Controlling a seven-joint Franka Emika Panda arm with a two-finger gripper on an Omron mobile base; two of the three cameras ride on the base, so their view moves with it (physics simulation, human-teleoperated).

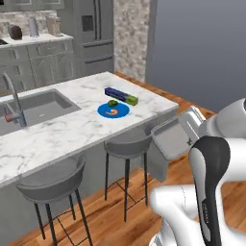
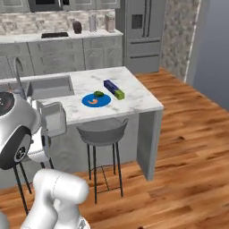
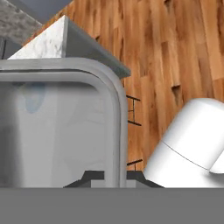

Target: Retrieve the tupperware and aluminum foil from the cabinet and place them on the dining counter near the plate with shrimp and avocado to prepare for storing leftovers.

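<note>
My gripper (image 3: 114, 179) is shut on the rim of the tupperware (image 3: 52, 127), a pale grey translucent container. It hangs tilted in the air just off the near corner of the dining counter (image 1: 72, 129), above the stools. The base views show the tupperware (image 1: 170, 139) (image 2: 53, 117) too. On the marble top the aluminum foil (image 1: 121, 96) (image 2: 114, 89), a dark-blue box with a green end, lies right behind the plate with shrimp and avocado (image 1: 113, 110) (image 2: 96, 100). The cabinet is behind the counter.
Two grey bar stools (image 1: 127, 144) (image 1: 53, 180) stand along the counter's near side. A steel sink (image 1: 33, 108) with an arched faucet (image 1: 14, 98) takes the counter's left part. A fridge (image 2: 143, 31) stands behind, and wooden floor (image 2: 188, 143) lies to the right.
</note>
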